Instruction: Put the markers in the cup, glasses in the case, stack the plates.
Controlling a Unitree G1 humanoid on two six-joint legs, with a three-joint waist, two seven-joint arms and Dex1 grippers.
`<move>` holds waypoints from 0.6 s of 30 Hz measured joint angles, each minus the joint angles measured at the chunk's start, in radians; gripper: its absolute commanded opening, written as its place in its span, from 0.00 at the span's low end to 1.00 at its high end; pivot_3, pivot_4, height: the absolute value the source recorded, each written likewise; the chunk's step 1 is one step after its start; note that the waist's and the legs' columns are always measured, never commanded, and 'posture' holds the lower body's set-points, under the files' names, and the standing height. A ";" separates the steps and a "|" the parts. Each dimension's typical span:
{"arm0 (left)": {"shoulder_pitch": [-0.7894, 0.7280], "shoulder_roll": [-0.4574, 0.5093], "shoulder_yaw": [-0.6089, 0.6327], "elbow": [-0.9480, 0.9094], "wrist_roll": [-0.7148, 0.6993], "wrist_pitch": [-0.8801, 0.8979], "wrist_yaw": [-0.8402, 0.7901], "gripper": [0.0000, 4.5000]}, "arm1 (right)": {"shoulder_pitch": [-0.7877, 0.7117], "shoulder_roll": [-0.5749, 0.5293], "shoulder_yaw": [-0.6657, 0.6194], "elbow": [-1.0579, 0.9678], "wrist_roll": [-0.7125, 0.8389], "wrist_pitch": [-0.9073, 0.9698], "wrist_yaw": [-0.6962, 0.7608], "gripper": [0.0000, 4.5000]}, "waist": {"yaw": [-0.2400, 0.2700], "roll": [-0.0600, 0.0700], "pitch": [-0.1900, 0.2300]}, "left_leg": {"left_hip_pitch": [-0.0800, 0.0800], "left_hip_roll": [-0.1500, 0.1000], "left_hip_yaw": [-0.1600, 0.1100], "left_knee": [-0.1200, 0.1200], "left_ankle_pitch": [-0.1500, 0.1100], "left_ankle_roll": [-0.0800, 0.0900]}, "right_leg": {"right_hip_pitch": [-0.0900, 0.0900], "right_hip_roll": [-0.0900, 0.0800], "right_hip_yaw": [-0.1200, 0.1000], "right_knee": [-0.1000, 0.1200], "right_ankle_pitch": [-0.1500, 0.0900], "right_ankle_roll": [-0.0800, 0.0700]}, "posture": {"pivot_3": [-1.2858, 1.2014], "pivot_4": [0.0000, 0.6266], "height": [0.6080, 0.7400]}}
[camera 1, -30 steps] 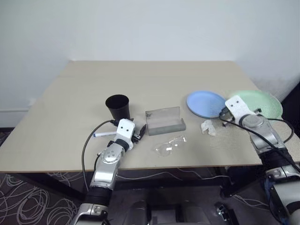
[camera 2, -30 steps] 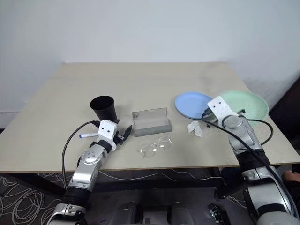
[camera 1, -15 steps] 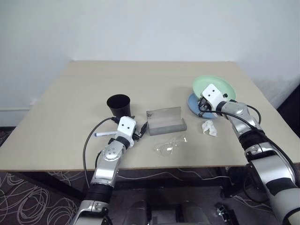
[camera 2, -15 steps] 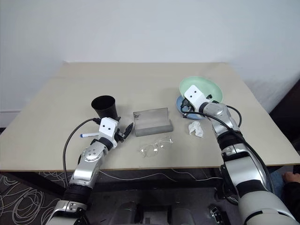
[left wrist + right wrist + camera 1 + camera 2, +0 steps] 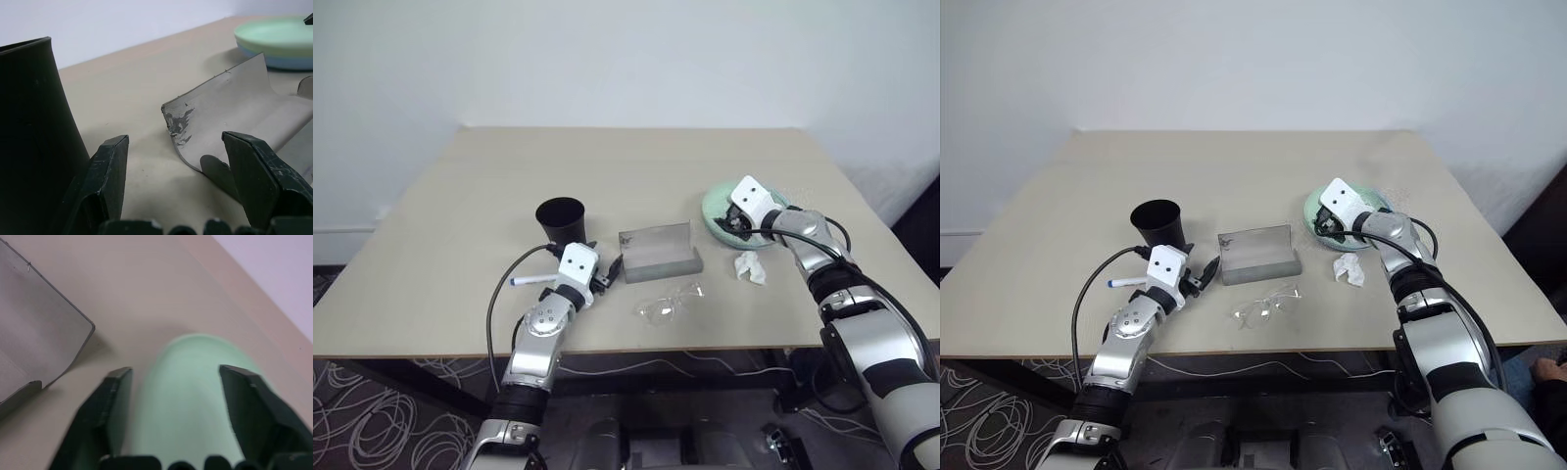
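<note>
The mint green plate (image 5: 713,206) lies on top of the light blue plate (image 5: 279,61) at the right of the table; the two plates are stacked. My right gripper (image 5: 735,223) hovers over the green plate's near edge, open, fingers (image 5: 113,401) spread with the plate below them. The black cup (image 5: 560,221) stands upright left of the grey case (image 5: 658,255), whose lid is raised. The clear glasses (image 5: 668,303) lie in front of the case. One marker (image 5: 530,280) with a blue cap lies left of my left arm. My left gripper (image 5: 603,276) is open and empty between cup and case.
A crumpled white scrap (image 5: 750,266) lies near the plates, in front of my right gripper. The beige table (image 5: 607,162) stretches wide behind the cup and case. A black cable loops off the left forearm over the table's front edge.
My right gripper carried the green plate leftward from beside the blue plate to above it, then opened; the green plate now rests on the blue one. The left arm stayed still.
</note>
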 measured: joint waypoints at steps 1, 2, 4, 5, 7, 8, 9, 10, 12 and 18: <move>0.000 0.000 0.000 0.000 0.000 0.000 -0.004 0.71 | 0.000 -0.003 -0.003 -0.003 0.000 -0.001 0.004 0.70 | 0.000 0.000 0.000 | 0.000 0.000 0.000 0.000 0.000 0.000 | 0.000 0.000 0.000 0.000 0.000 0.000 | 0.52 0.00 0.99; 0.000 0.000 0.000 0.000 0.000 0.000 -0.005 0.71 | 0.000 -0.006 -0.006 -0.008 0.000 0.000 0.007 0.70 | 0.000 0.000 0.000 | 0.000 0.000 0.000 0.000 0.000 0.000 | 0.000 0.000 0.000 0.000 0.000 0.000 | 0.52 0.00 0.99; 0.000 0.000 0.000 0.000 0.000 0.000 -0.007 0.71 | 0.004 -0.015 -0.020 -0.036 0.006 0.008 0.027 0.70 | 0.000 0.000 0.000 | 0.000 0.000 0.000 0.000 0.000 0.000 | 0.000 0.000 0.000 0.000 0.000 0.000 | 0.52 0.00 0.99; 0.000 0.000 -0.001 0.000 0.000 -0.001 -0.008 0.71 | 0.007 -0.022 -0.029 -0.056 0.014 0.019 0.043 0.70 | 0.000 0.000 0.000 | 0.000 0.000 0.000 0.000 0.000 0.000 | 0.000 0.000 0.000 0.000 0.000 0.000 | 0.52 0.00 0.99; 0.000 0.000 -0.001 0.000 0.000 -0.001 -0.012 0.71 | 0.027 -0.048 -0.040 -0.121 0.033 0.067 0.102 0.70 | 0.001 0.000 0.000 | 0.000 0.000 0.000 0.000 0.000 0.000 | 0.000 0.000 0.000 0.000 0.000 0.000 | 0.52 0.00 0.99; 0.000 0.001 -0.001 0.000 0.000 -0.001 -0.013 0.71 | 0.036 -0.059 -0.044 -0.144 0.037 0.090 0.125 0.70 | 0.000 0.000 0.000 | 0.000 0.000 0.000 0.000 0.000 0.000 | 0.000 0.000 0.000 0.000 0.000 0.000 | 0.52 0.00 0.99; 0.000 0.000 -0.001 0.000 0.000 -0.002 -0.014 0.71 | 0.052 -0.073 -0.045 -0.177 0.040 0.118 0.150 0.70 | 0.000 0.000 0.000 | 0.000 0.000 0.000 0.000 0.000 0.000 | 0.000 0.000 0.000 0.000 0.000 0.000 | 0.52 0.00 0.99; 0.000 0.001 -0.001 0.000 0.000 -0.002 -0.014 0.71 | 0.064 -0.082 -0.045 -0.195 0.044 0.141 0.169 0.70 | 0.000 0.000 0.000 | 0.000 0.000 0.000 0.000 0.000 0.000 | 0.000 -0.001 0.000 0.000 0.000 0.000 | 0.52 0.00 0.99; -0.001 0.001 -0.001 0.000 0.000 -0.002 -0.015 0.71 | 0.091 -0.108 -0.046 -0.242 0.056 0.217 0.220 0.74 | 0.000 0.000 0.000 | 0.000 0.000 0.001 0.000 0.000 0.000 | 0.000 -0.001 0.000 0.000 0.000 -0.001 | 0.52 0.00 0.99; -0.002 -0.002 -0.004 0.001 0.000 -0.003 -0.016 0.71 | 0.119 -0.191 -0.051 -0.312 0.096 0.387 0.366 0.99 | 0.000 0.001 0.000 | 0.000 0.000 0.000 0.001 0.000 0.000 | -0.001 -0.001 0.000 0.000 0.000 -0.001 | 0.52 0.00 0.99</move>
